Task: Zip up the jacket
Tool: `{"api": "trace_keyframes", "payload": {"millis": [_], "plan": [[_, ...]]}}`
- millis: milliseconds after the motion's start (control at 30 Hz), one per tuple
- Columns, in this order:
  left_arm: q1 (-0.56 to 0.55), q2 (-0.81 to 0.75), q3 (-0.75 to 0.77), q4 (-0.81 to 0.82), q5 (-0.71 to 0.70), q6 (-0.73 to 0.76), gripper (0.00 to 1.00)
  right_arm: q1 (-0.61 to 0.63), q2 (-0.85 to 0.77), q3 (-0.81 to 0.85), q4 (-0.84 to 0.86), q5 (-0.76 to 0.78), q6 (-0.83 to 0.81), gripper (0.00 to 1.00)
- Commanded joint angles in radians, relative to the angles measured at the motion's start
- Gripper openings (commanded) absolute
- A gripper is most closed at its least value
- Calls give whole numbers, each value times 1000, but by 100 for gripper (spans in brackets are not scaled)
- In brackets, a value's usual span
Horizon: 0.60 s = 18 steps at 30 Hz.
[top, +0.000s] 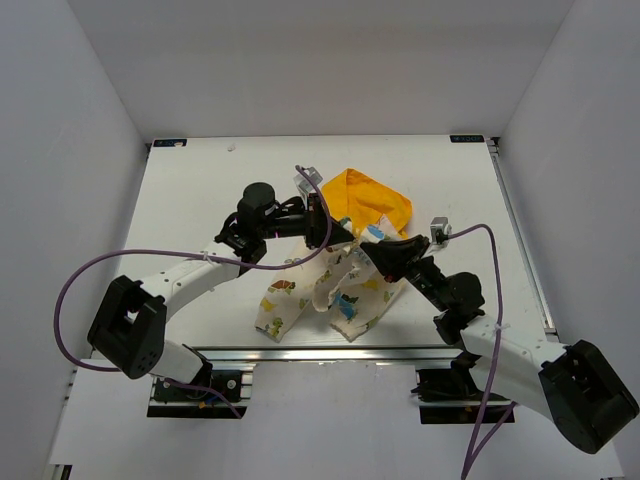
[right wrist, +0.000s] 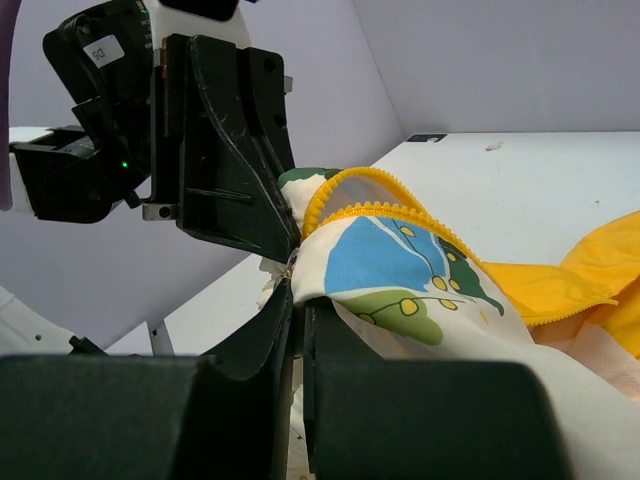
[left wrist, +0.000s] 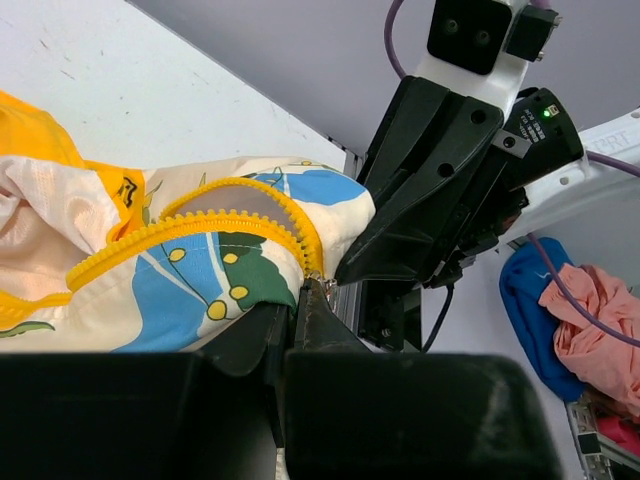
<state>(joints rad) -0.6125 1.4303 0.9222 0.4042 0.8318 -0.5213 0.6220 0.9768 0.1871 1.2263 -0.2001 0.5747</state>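
The white table [top: 200, 190] carries the jacket [top: 350, 300], crumpled near its middle. Its yellow hood [top: 378, 203] lies toward the far edge, cream printed fabric toward the near edge.

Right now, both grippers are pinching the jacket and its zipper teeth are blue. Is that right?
Not quite. The zipper teeth are yellow, not blue; the left wrist view shows it. The left gripper and right gripper do both pinch the jacket.
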Motion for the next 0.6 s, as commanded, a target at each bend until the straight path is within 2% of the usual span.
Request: {"api": "trace_keyframes", "payload": {"millis": [0,67,100,167,200,467,567], "plan": [[-29,-30,-20,31,44,-22,9,7,16,61,88,30,25,0],[-29,-28,-31,71,58,-42,17,7,25,57,91,36,25,0],[-29,-27,-31,76,69,-48,29,7,26,54,91,39,24,0],[-29,-28,-29,74,69,-48,36,7,16,43,85,45,16,0],[-29,-30,-31,74,73,-48,47,7,10,40,69,53,11,0],[-29,-27,-23,41,61,-30,53,7,-50,14,27,56,-18,0],[-29,-39,-22,-1,23,-10,59,7,-62,5,21,60,-19,0]]}}
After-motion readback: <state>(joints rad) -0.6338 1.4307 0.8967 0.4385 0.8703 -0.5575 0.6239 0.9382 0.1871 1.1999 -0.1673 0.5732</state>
